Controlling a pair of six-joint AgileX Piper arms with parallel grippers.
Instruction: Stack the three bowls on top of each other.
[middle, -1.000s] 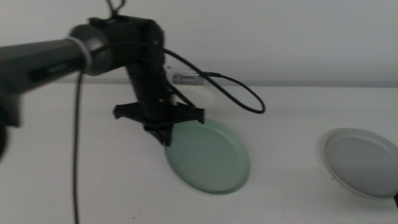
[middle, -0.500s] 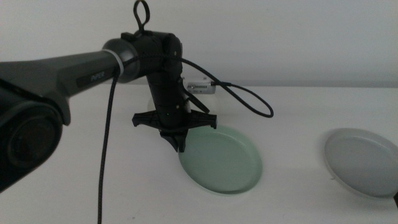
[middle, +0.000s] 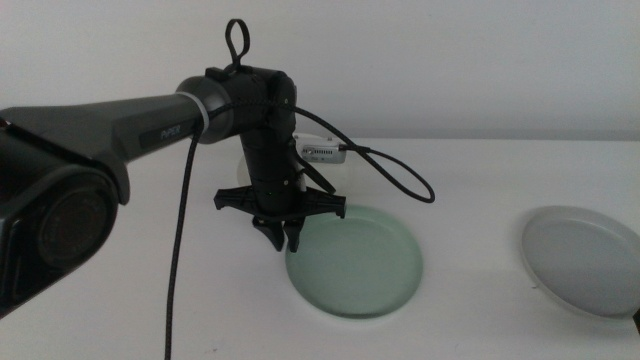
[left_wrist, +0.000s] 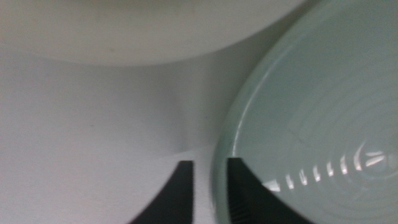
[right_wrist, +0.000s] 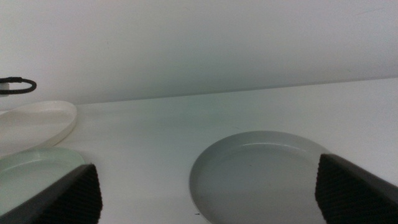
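My left tool (middle: 286, 238) pinches the pale green bowl's (middle: 355, 262) rim.
Its jaws are nearly closed on it; the bowl sits mid-worktop (middle: 470, 190). My right tool (right_wrist: 205, 193) waits, spread wide, near the grey bowl (middle: 585, 258).

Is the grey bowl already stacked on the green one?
No: in the middle view the grey bowl sits alone on the table, well apart from the green bowl whose rim the left gripper pinches.
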